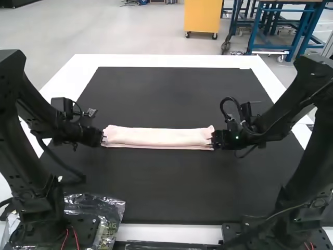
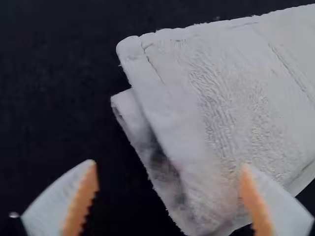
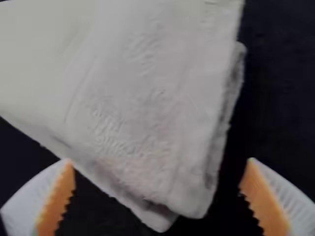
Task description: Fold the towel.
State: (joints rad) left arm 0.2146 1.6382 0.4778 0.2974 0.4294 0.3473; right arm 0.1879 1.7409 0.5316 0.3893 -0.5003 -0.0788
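And here, dead centre of the high view, the pink towel [image 1: 158, 137] is seen laid crosswise on the black mat [image 1: 166, 187], folded into a long, narrow strip with its layers stacked. Both short ends are flanked! At centre left the left gripper [image 1: 104, 137] is held right at one end; at centre right the right gripper [image 1: 212, 139] is matched at the other, and in that view the very ends are partly covered by the fingertips.

Over to the left wrist view: the left gripper [image 2: 167, 172] is spread wide, its orange pads [image 2: 81, 201] well apart, with part of the towel's end overlapped by one blurred finger. Layered edges are revealed, a shadowed gap between them. In the right wrist view, the right gripper [image 3: 160, 167] is opened wide too, a towel corner seen between its fingers. Whether the cloth is touched cannot be told.

Down at the lower left of the high view, a crumpled plastic bag [image 1: 106, 208] is partly hidden behind the left arm's base, while both arms are cut off by the frame's sides.
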